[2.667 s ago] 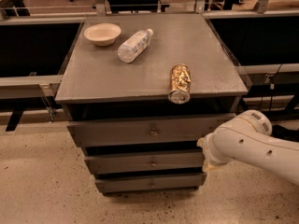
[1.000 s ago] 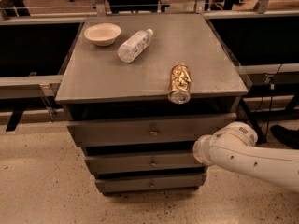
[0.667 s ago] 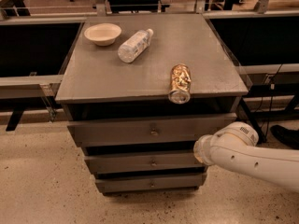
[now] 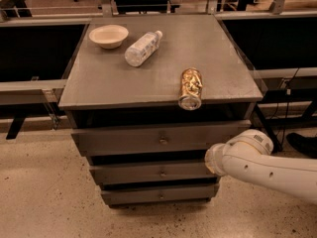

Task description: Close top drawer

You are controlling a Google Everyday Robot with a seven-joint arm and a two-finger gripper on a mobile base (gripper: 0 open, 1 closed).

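The top drawer (image 4: 124,141) is a wide grey front with a small metal knob (image 4: 162,140) at its centre. It stands pulled out a little from the grey cabinet, with a dark gap above it under the tabletop. My white arm (image 4: 257,165) reaches in from the lower right. Its rounded end (image 4: 218,158) is in front of the right end of the middle drawer (image 4: 148,173), just below the top drawer's right corner. My gripper itself does not show; it is hidden past the arm or out of view.
On the cabinet top (image 4: 109,78) lie a beige bowl (image 4: 108,35), a clear plastic bottle (image 4: 141,48) on its side, and a gold can (image 4: 190,88) overhanging the front edge. The bottom drawer (image 4: 158,195) sits lowest. Dark railings run on both sides; speckled floor lies in front.
My arm's rounded end has moved left and slightly down across the drawer fronts. The drawers and the things on top have not moved.
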